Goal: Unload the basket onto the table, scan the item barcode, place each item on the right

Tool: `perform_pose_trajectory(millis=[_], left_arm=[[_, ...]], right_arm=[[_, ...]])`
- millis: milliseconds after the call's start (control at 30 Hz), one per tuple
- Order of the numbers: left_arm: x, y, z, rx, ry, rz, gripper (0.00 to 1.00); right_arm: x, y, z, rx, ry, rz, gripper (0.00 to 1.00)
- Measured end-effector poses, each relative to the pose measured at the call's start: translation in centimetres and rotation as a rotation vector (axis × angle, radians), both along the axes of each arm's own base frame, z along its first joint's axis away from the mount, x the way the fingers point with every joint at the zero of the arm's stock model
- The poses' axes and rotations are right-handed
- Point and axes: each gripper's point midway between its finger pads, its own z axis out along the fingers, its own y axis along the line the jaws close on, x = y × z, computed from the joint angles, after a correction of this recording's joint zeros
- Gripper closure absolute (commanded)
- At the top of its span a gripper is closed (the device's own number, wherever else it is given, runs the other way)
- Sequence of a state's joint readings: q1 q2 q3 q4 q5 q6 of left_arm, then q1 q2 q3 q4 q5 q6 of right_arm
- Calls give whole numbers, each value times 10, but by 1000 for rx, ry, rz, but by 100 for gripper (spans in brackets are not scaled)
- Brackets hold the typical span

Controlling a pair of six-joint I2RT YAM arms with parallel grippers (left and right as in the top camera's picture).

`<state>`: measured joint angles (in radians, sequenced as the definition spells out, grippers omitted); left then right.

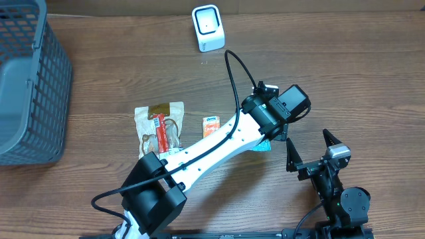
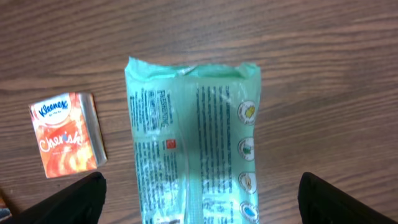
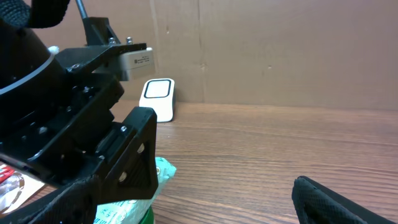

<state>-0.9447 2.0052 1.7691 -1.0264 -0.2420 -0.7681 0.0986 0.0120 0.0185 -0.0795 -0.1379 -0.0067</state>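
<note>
The item is a teal plastic packet (image 2: 193, 137) lying flat on the wooden table, printed side up. My left gripper (image 2: 202, 202) hangs over it, open. Its black fingers (image 2: 68, 199) stand wide on either side, with bare wood between each of them and the packet. From overhead the left gripper (image 1: 272, 136) covers most of the packet (image 1: 263, 146). The white scanner (image 1: 208, 28) stands at the table's far edge, also visible as the scanner (image 3: 158, 98) in the right wrist view. My right gripper (image 1: 311, 147) is open and empty, to the right of the packet (image 3: 134, 199). No barcode is clearly visible.
A grey mesh basket (image 1: 26, 86) fills the far left. A snack bag (image 1: 159, 129) and a small orange Kleenex pack (image 1: 211, 126) lie left of the packet. The Kleenex pack (image 2: 65, 134) also shows in the left wrist view. A cardboard wall (image 3: 280, 50) backs the table.
</note>
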Motion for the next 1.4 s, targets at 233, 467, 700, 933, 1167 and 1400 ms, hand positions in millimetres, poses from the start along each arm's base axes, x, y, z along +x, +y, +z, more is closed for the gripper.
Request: perform_pose_trajectory(millis=[233,467,700,933,1167,1400], left_arm=[[0,-3,-3,-37,31,7,6],[-8,3,-20,-19,69,18,22],[-9,0,-24,-34,81,27,24],[-9,1,-28,-31,86,36,31],[-12,4,-34,-21,99,41,40],[-12,3,-34,-23,98,41,45]], right_arm=[[0,-1,0,3,0,-8,0],[0,-1,0,3,0,-8,0],[0,-1,0,3,0,-8,0],[0,-1,0,3,0,-8,0],[0,-1,0,3,0,-8,0],[0,-1,0,3,0,-8,0]])
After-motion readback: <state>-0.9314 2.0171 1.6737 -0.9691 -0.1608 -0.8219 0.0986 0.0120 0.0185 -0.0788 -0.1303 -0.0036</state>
